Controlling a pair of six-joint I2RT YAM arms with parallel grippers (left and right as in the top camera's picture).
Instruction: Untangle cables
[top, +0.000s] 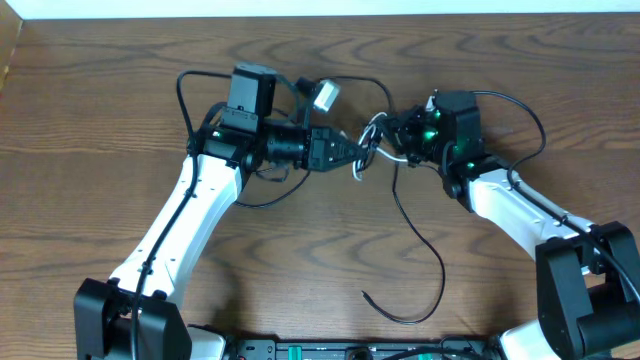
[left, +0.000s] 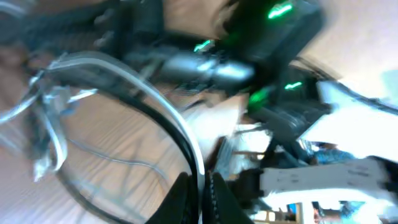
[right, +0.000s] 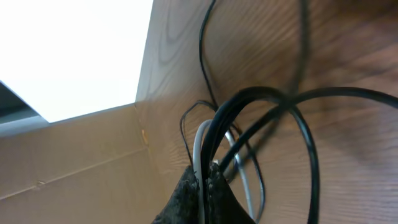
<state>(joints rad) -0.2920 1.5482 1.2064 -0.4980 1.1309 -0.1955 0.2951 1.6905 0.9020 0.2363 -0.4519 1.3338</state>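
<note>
The tangle of cables (top: 372, 140) hangs between my two grippers above the wooden table. The thin black cable (top: 428, 250) trails from it down toward the front edge and curls back left. The white cable (top: 375, 131) is looped in the tangle. My left gripper (top: 358, 157) is shut on black and white strands (left: 200, 168) side by side. My right gripper (top: 400, 140) is shut on a white and a black strand (right: 205, 163), with black loops (right: 292, 118) arching out of it.
The wooden table (top: 300, 270) spreads around the arms. A cardboard wall (right: 74, 162) stands at the table's edge in the right wrist view. The right arm's body with green lights (left: 273, 37) fills the left wrist view, which is blurred.
</note>
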